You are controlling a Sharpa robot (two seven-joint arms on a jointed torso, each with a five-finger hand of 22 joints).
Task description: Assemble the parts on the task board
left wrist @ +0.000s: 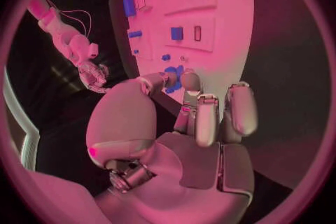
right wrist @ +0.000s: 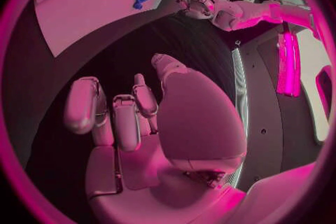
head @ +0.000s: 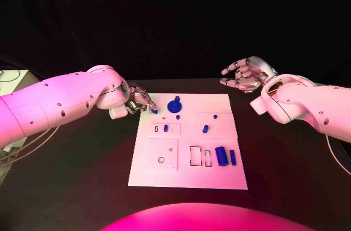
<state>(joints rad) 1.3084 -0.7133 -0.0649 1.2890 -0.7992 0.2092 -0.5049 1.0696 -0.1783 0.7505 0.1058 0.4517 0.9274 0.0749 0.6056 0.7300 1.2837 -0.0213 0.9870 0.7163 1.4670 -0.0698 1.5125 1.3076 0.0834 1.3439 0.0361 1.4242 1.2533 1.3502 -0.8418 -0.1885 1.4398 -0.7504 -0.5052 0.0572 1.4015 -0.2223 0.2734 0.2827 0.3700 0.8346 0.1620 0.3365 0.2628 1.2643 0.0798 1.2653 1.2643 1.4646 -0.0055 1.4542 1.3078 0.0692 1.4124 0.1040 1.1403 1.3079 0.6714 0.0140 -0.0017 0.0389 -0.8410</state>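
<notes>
Head view | left hand [head: 137,102] at task board [head: 188,178] far-left corner, fingers curled, grasp unclear | right hand [head: 247,74] spread, empty, beyond far-right corner

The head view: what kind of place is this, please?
Probably a robot test bench in a lab, not a home. A white task board with cut-outs and small blue parts lies on a black table, with the left robot hand at its corner.

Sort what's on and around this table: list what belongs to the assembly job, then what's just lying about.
Job:
task board
round blue part
blue cylinder
slim blue bar
small blue parts
left hand, at the board's far left corner
right hand, raised off the board, holding nothing

Lying about:
cables at the table's left edge
</notes>
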